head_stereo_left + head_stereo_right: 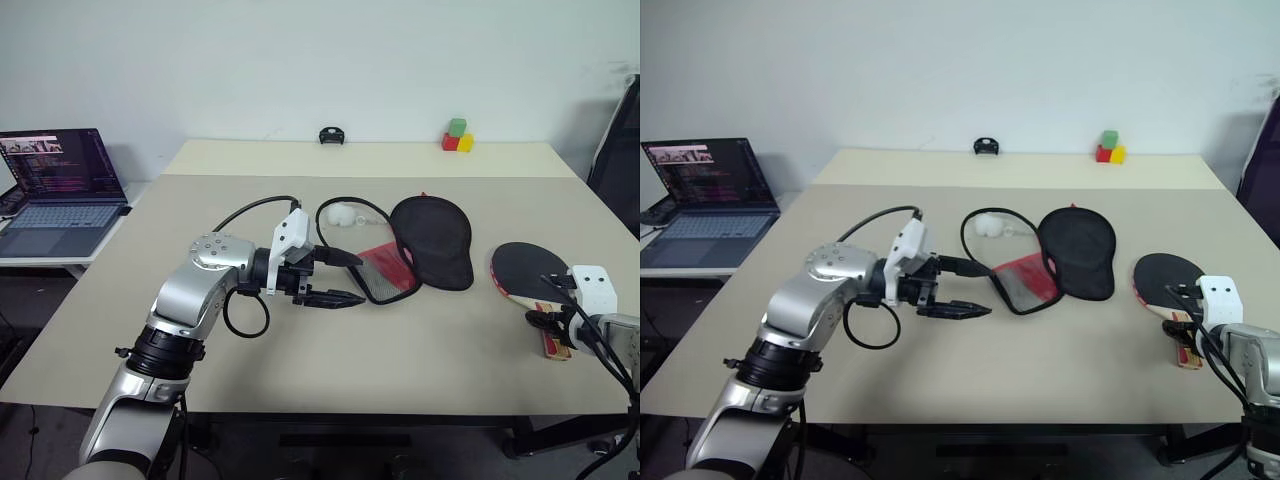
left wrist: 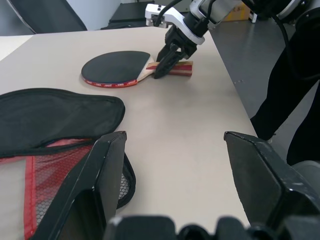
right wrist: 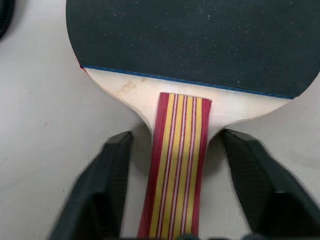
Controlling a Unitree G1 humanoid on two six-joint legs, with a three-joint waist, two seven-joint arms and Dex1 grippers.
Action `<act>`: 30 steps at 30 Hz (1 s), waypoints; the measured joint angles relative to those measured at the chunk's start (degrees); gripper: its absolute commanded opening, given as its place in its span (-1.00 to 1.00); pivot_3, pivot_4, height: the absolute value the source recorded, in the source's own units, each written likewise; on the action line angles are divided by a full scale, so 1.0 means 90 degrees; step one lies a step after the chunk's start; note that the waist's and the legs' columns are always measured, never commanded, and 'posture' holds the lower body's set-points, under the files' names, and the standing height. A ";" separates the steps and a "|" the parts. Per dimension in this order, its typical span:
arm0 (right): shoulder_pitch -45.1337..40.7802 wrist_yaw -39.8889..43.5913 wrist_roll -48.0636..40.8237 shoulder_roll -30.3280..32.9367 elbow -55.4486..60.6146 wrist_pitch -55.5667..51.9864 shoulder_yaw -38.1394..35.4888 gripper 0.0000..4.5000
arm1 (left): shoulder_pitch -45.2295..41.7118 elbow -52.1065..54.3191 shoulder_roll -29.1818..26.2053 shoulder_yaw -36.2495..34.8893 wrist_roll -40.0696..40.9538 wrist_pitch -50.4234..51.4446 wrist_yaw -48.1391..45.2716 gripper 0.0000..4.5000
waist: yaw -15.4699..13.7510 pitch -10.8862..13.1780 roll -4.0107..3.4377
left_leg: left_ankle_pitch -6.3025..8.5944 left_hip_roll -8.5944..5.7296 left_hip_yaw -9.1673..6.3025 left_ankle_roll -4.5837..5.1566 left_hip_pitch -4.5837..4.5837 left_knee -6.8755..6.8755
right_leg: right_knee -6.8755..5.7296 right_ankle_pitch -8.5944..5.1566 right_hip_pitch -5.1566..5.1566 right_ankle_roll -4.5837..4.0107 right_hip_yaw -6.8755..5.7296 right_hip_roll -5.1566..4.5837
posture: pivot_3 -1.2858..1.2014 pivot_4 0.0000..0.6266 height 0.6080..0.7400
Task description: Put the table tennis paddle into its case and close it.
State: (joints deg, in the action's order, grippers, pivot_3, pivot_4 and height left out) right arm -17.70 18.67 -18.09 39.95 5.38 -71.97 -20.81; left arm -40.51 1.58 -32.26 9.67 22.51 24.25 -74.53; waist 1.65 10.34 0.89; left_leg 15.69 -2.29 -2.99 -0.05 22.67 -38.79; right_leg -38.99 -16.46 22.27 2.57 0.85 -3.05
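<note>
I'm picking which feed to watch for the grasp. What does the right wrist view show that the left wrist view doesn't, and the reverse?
Right wrist view alone: the handle's red and yellow stripes close up, with a gap between the handle and each finger of the right claw.
Left wrist view alone: the open case with its red mesh, the left claw open, and the table edge.
Both: the paddle lying flat, right claw astride its handle.

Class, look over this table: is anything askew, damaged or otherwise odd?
Nothing looks damaged or spilled. The case lies unzipped with its red mesh flap folded open, and the paddle lies flat near the table's right edge, its handle between the open fingers of the right gripper. The left gripper hangs open beside the case.
</note>
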 measured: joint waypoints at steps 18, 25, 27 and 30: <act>-0.1079 -0.0556 0.0060 -0.0207 -0.0259 0.0011 -0.0203 -0.52 | 0.0252 0.0015 -0.0549 -0.0016 -0.0016 -0.0086 -0.0047 0.51 | 0.0021 0.0010 -0.0013 | -0.0001 0.0000 0.0006 0.0001 0.0001 0.0006 | -0.0001 0.0006 0.0011 0.0006 0.0006 0.0000 | 0.03 -0.52 1.00; -0.2259 -0.0435 -0.0026 0.0186 -0.0255 -0.0113 -0.0149 -0.52 | 0.0297 0.0015 -0.0587 -0.0023 -0.0017 -0.0117 0.0049 0.51 | 0.0014 0.0011 -0.0013 | 0.0000 0.0002 0.0006 0.0002 0.0025 0.0007 | 0.0010 0.0005 0.0030 0.0005 0.0006 -0.0002 | 0.03 -0.52 1.00; -0.2485 -0.0475 -0.0020 -0.0013 -0.0260 -0.0144 -0.0023 -0.52 | 0.0285 -0.0005 -0.0566 -0.0064 -0.0025 -0.0130 0.0193 0.51 | 0.0027 0.0011 -0.0013 | 0.0000 0.0004 0.0007 0.0002 0.0024 0.0007 | 0.0006 0.0005 0.0031 0.0005 0.0008 -0.0001 | 0.03 -0.52 1.00; -0.2753 -0.0580 -0.0036 -0.0613 -0.0298 -0.0174 0.0253 -0.52 | 0.0111 -0.0215 -0.0444 -0.0194 -0.0081 -0.0172 0.0562 0.51 | 0.0038 0.0011 -0.0013 | 0.0000 0.0004 0.0009 0.0002 0.0023 0.0007 | -0.0004 0.0006 0.0039 0.0004 0.0011 0.0000 | 0.03 -0.52 1.00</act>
State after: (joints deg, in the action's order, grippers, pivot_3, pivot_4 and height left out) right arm -42.48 13.45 -18.41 34.44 2.70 -73.53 -18.54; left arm -39.51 -0.35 -36.25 7.92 21.78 22.70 -69.47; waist 1.99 10.43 0.77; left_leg 15.68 -2.26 -2.91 -0.03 22.88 -38.73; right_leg -39.03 -16.41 22.62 2.61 0.95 -3.05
